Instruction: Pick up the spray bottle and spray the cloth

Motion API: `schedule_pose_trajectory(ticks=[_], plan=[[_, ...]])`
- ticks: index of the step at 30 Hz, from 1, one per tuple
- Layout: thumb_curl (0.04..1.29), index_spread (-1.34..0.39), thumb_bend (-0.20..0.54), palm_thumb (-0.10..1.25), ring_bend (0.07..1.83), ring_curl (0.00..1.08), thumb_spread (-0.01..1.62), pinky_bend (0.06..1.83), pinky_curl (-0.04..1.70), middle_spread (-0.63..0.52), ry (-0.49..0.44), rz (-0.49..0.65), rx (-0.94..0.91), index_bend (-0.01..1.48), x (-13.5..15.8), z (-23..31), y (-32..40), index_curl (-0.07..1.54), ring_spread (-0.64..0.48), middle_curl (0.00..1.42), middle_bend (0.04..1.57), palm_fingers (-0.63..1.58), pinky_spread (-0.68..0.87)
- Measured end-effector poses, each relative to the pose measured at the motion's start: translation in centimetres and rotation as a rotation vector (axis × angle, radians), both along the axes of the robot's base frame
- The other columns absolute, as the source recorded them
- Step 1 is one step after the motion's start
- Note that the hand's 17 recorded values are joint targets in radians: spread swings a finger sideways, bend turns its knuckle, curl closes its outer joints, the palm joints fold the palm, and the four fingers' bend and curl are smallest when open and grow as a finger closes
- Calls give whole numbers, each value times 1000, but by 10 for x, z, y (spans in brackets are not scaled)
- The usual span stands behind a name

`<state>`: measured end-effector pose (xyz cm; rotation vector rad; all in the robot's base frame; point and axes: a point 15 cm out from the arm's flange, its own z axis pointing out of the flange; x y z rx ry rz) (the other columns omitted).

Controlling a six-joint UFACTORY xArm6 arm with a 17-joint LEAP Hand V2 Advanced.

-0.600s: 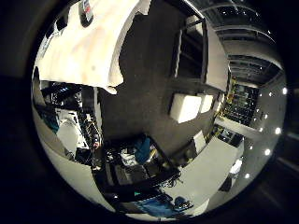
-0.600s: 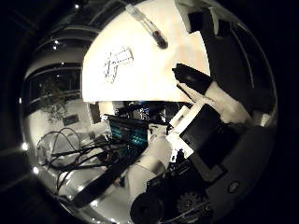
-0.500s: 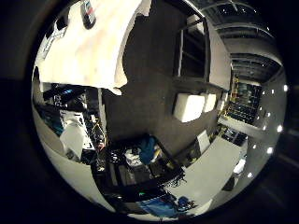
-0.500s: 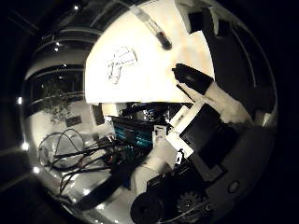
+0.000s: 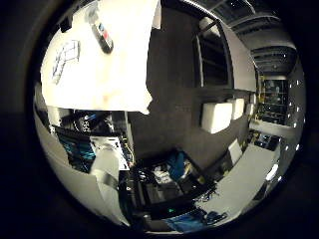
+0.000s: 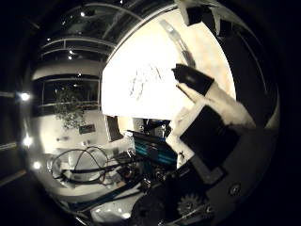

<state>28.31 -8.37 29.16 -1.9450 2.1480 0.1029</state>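
A slim spray bottle lies on a white table in the right little finger side palm view. A pale cloth with a thin line pattern lies flat on the table beside it. The right thumb side palm view shows the same cloth and the bottle near the table's far edge. My hand is well away from the table and touches neither. One black-tipped finger reaches out straight over the table's picture.
Below the table's edge stand racks of electronics with a teal board. A dark floor, a metal shelf rack, a blue object and bright white boxes lie beyond the table.
Both pictures have shifted, so the hand has moved. The little finger side view now takes in the cloth and all of the bottle. The cloth and bottle lie as before.
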Motion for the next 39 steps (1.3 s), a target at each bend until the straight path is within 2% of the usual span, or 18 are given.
schedule_pose_trajectory(ticks=[1,6,10,15,19,22,25,28,36,39], plan=[[351,-367,-36,711,684,182,1078,552,153,-116,-19,-16,11,100,6,-3,-2,381,-33,441,402,350,404],[329,-287,-32,609,663,179,1046,670,193,-3,-57,-121,85,133,18,-47,-10,285,120,407,373,174,402],[323,-254,-28,593,624,180,1036,693,207,60,-99,-217,161,145,27,-80,-21,271,176,392,366,107,413],[310,-218,-30,546,537,175,1026,667,217,144,-38,-321,231,146,27,-128,-42,260,225,368,350,20,421],[303,-199,-31,513,484,182,1019,636,230,193,-96,-379,293,142,33,-136,-51,252,250,345,305,-28,431],[287,-204,-51,418,452,186,980,636,245,218,-124,-401,339,114,38,-144,-50,227,269,328,253,-72,443],[280,-220,-43,339,432,194,926,614,254,229,-103,-408,359,110,35,-155,-47,195,277,317,208,-86,446],[284,-232,-37,309,405,199,902,599,262,232,-92,-402,365,113,33,-164,-47,173,278,310,186,-91,449],[295,-228,-31,295,377,219,874,557,279,232,-153,-407,410,119,36,-176,-37,152,280,296,185,-77,444],[297,-225,-34,294,369,227,859,549,286,232,-145,-388,424,118,35,-184,-31,150,281,294,186,-75,445]])
